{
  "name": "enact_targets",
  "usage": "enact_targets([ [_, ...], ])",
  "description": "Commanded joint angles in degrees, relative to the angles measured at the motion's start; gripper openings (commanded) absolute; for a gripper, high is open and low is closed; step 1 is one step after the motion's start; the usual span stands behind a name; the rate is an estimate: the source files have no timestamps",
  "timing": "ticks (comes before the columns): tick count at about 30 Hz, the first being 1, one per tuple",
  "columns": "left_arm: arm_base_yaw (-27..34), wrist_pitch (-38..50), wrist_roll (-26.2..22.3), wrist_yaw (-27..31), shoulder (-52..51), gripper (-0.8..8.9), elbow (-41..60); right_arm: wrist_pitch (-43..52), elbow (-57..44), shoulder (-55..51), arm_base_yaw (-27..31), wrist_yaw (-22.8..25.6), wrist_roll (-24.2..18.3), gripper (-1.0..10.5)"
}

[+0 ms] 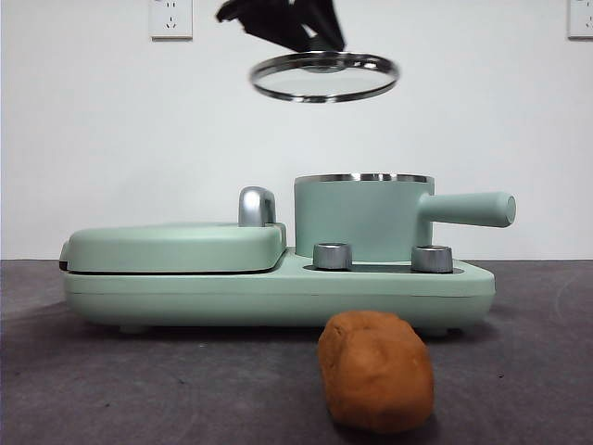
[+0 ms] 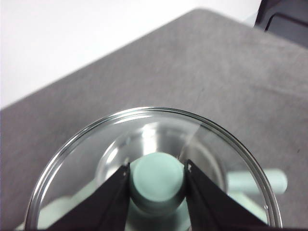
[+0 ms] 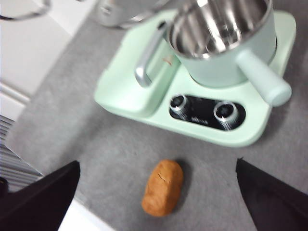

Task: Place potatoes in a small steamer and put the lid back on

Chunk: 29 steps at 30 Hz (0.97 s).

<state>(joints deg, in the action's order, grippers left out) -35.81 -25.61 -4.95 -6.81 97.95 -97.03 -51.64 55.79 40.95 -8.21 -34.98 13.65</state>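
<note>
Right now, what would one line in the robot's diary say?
left gripper: shut on lid, held above steamer | right gripper: open, over potato | potato: on table, not in steamer

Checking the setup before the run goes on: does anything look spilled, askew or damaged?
Nothing spilled or damaged. The lid hangs tilted above the small steamer, its knob clamped in the left pincer. The potato lies on the table in front of the appliance, with the right pincer open above it.

Mint-green steamer (image 1: 361, 220); orange-brown potato (image 1: 375, 371); lid (image 1: 324, 76) knob seemingly mint.
</note>
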Motion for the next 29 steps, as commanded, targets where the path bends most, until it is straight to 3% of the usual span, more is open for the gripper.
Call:
enact_targets([
  [1, 1.2, -1.0, -0.1, -0.2, -2.1, 0.77, -1.7, 0.3, 1.0, 3.0, -5.6, 4.7, 3.5, 5.2],
  [10, 7.9, -8.1, 0.1, -0.2, -4.5, 0.15, -1.7, 1.2, 1.0, 15.1, -25.5, 20.5, 8.0, 5.2],
  [15, 11.8, -8.3, 1.1, -0.2, -5.0, 0.15, -1.7, 2.7, 1.0, 23.3, -33.0, 25.7, 10.2, 5.2],
  [29, 21.6, -8.1, 2.7, -0.2, -5.2, 0.15, -1.7, 10.3, 1.3, 46.4, -40.8, 27.3, 13.4, 5.2],
])
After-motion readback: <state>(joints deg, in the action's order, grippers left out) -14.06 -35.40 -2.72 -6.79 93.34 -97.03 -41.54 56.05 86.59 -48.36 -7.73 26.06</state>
